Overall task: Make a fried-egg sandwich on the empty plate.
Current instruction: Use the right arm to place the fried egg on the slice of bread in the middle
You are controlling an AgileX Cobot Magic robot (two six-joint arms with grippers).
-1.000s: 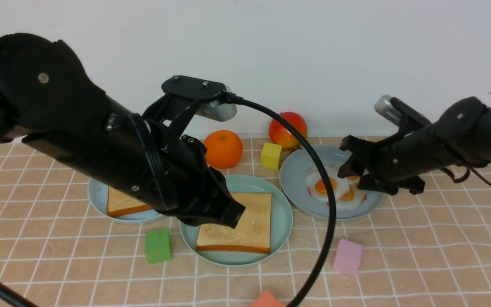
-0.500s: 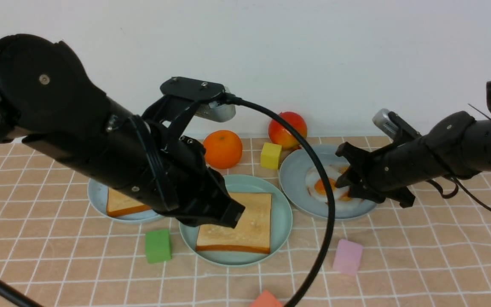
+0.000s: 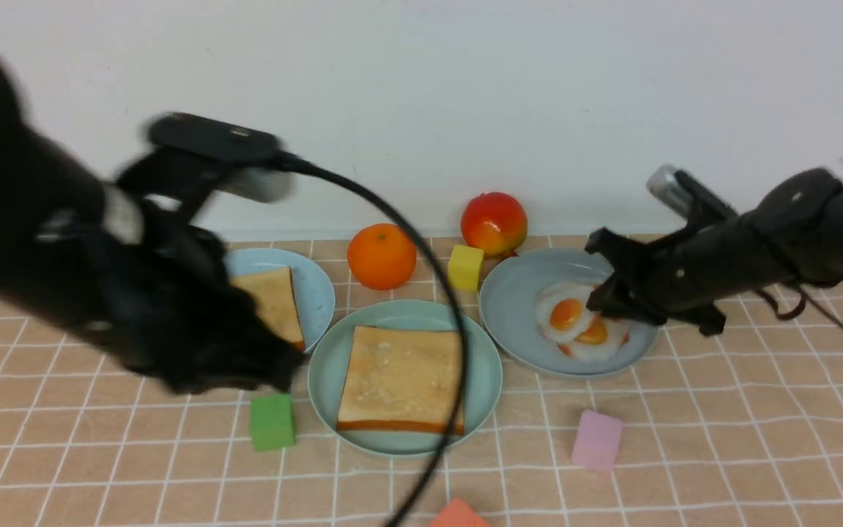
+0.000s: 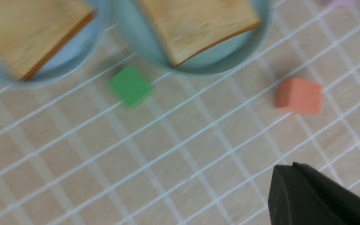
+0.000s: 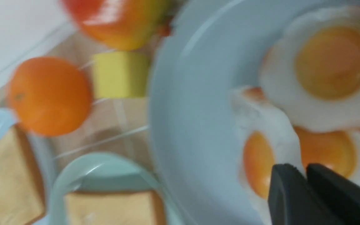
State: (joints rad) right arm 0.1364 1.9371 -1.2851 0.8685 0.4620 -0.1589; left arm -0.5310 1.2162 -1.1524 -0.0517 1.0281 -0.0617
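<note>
One toast slice (image 3: 403, 380) lies on the mint-green plate (image 3: 484, 366) in the middle. The second toast slice (image 3: 268, 300) lies on the sky-blue plate (image 3: 315, 285) to its left. Three fried eggs (image 3: 575, 322) are piled on the grey-blue plate (image 3: 509, 307). My right gripper (image 3: 608, 300) is over that plate. In the right wrist view the right gripper (image 5: 305, 170) is pinched on the white rim of one tilted egg (image 5: 258, 156). My left gripper (image 3: 275, 373), blurred, is shut and empty in the left wrist view (image 4: 287, 167), above bare cloth near the mint plate (image 4: 223, 67).
An orange (image 3: 382, 255), an apple (image 3: 494, 222) and a yellow cube (image 3: 465, 267) stand behind the plates. A green cube (image 3: 271, 422), a pink cube (image 3: 597, 439) and a coral cube (image 3: 456, 514) lie in front. The left arm's cable (image 3: 451, 329) arcs over the mint plate.
My left arm has swung left and back, uncovering the toast on the mint plate. My right gripper dipped onto the eggs, then rose a little.
</note>
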